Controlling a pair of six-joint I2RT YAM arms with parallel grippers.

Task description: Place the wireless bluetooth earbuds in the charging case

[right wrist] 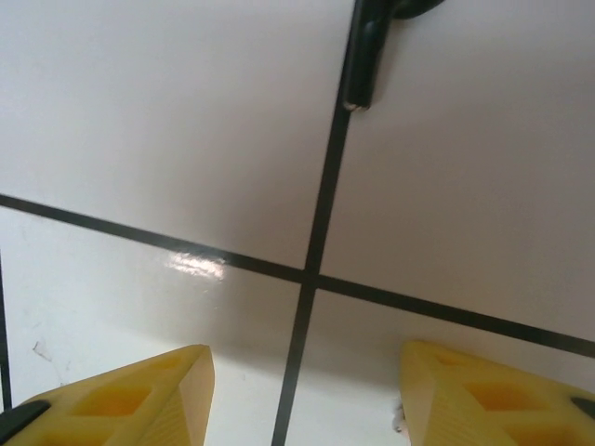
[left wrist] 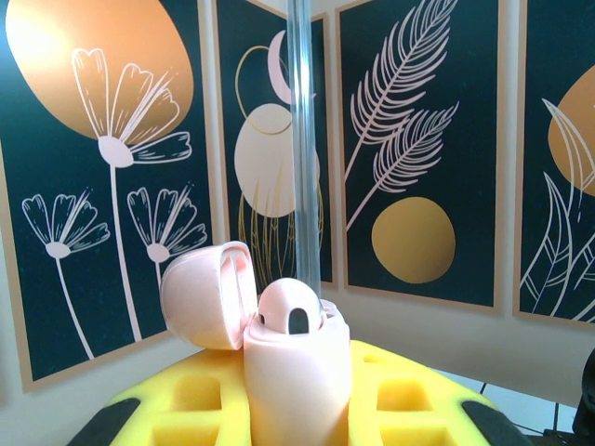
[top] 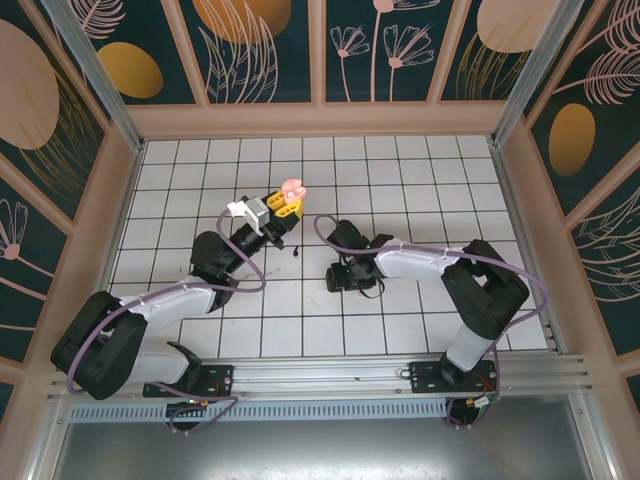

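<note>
While the case (left wrist: pixel 297 381) is held up off the desk (top: pixel 420 180), lid open, a black earbud (right wrist: pixel 364 56) is seen lying on the tiles.
Left fingers (left wrist: pixel 186 404) are clamped on the case, probably so its mouth is presented for loading. Right fingers (right wrist: pixel 139 400) are spread over the desk, with the earbud just ahead and cut off by the frame edge. Case contents can't be made out tbh.

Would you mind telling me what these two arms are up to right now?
The left gripper is shut on a pink charging case, holding it upright with its lid swung open. The right gripper hangs low over the tiled table, jaws apart and empty. A small black stemmed thing, probably an earbud, lies on the tiles just ahead of it and has not yet been picked up.
</note>
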